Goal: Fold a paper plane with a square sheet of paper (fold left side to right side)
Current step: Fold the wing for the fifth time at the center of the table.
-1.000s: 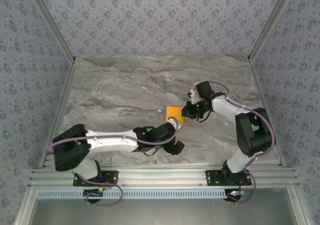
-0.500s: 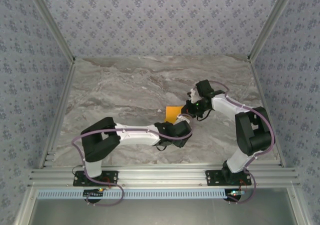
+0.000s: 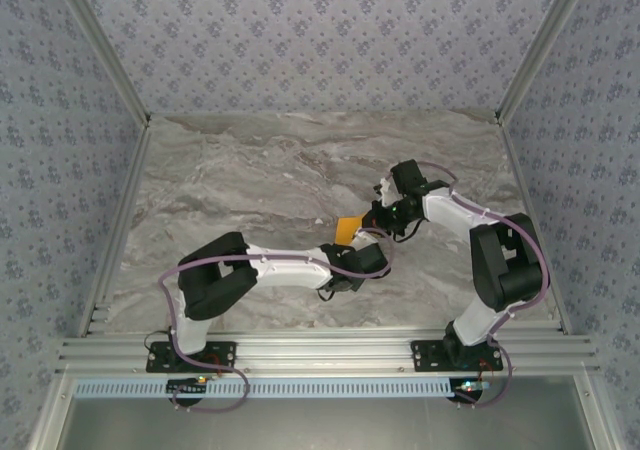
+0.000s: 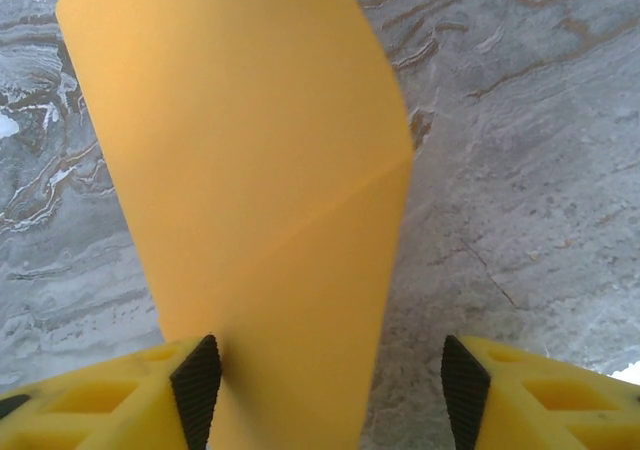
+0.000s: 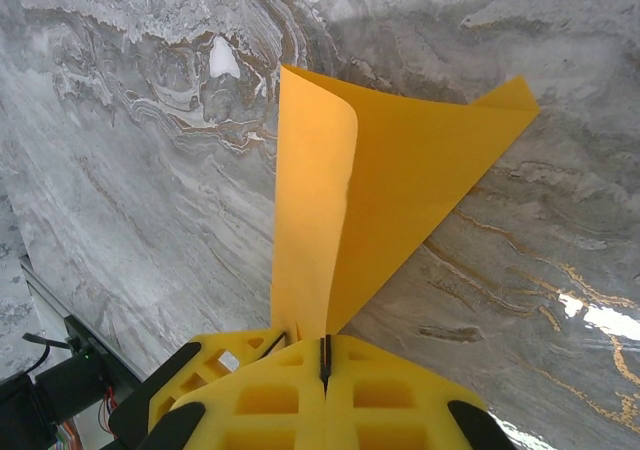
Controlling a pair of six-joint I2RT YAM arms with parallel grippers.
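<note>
Right of centre on the grey marbled table top (image 3: 250, 170), the thin bright-orange square sheet of paper (image 5: 400, 190) shows one faint diagonal crease. It curls up off the surface between the two arms, one corner still low near the stone. The right gripper (image 5: 325, 355) has its yellow fingers pressed fully together on the sheet's near edge and holds it raised. The left gripper (image 4: 330, 370) straddles the sheet with jaws apart: one black pad (image 4: 195, 385) sits at the paper's edge, the other well clear, gripping nothing.
</note>
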